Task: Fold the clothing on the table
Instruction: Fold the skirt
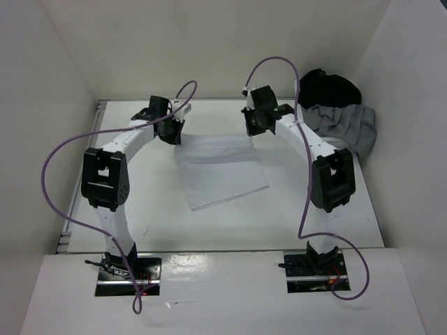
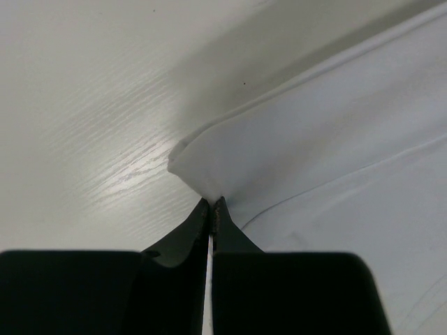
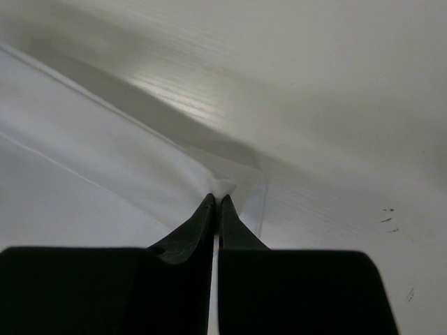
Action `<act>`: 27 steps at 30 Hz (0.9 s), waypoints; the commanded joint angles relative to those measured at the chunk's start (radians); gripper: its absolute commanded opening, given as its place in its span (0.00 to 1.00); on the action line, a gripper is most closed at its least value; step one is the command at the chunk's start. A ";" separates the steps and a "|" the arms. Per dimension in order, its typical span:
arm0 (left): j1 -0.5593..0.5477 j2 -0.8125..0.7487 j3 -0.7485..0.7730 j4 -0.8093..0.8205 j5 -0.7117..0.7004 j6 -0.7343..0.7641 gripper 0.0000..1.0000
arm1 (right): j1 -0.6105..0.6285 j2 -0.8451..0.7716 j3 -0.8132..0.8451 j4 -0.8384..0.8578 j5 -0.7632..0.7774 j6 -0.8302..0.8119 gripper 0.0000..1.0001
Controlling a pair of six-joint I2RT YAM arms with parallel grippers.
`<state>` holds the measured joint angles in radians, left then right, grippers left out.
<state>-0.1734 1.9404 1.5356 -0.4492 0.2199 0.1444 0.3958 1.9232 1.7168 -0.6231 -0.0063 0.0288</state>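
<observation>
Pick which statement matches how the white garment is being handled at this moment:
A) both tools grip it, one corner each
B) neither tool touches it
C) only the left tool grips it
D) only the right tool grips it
A: in the wrist views the left tool and the right tool are each shut on a corner of the clothing, and the top view shows both at its far edge.

No readable text, label or number appears on anything.

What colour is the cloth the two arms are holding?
The cloth is plain white with no pattern. The top view shows it best.
</observation>
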 commanded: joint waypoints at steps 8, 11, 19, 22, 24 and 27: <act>0.009 -0.107 -0.129 0.043 0.090 0.029 0.00 | -0.087 -0.020 -0.215 0.332 0.060 -0.122 0.00; 0.009 -0.164 -0.163 0.018 0.159 0.073 0.00 | -0.115 -0.020 -0.224 0.341 0.051 -0.145 0.00; -0.012 -0.365 -0.221 -0.068 0.234 0.175 0.00 | -0.124 -0.020 -0.215 0.341 0.022 -0.155 0.00; -0.012 -0.390 -0.221 -0.121 0.271 0.224 0.00 | -0.124 -0.020 -0.215 0.321 0.012 -0.155 0.00; -0.012 -0.390 -0.221 -0.169 0.314 0.263 0.00 | -0.124 -0.048 -0.215 0.321 0.012 -0.155 0.00; -0.044 -0.390 -0.236 -0.207 0.325 0.303 0.00 | -0.124 -0.082 -0.240 0.321 0.003 -0.173 0.00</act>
<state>-0.2062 1.5608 1.3197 -0.5373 0.5179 0.3557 0.3016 1.9167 1.4952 -0.3347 -0.0715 -0.0963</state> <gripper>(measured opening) 0.023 0.012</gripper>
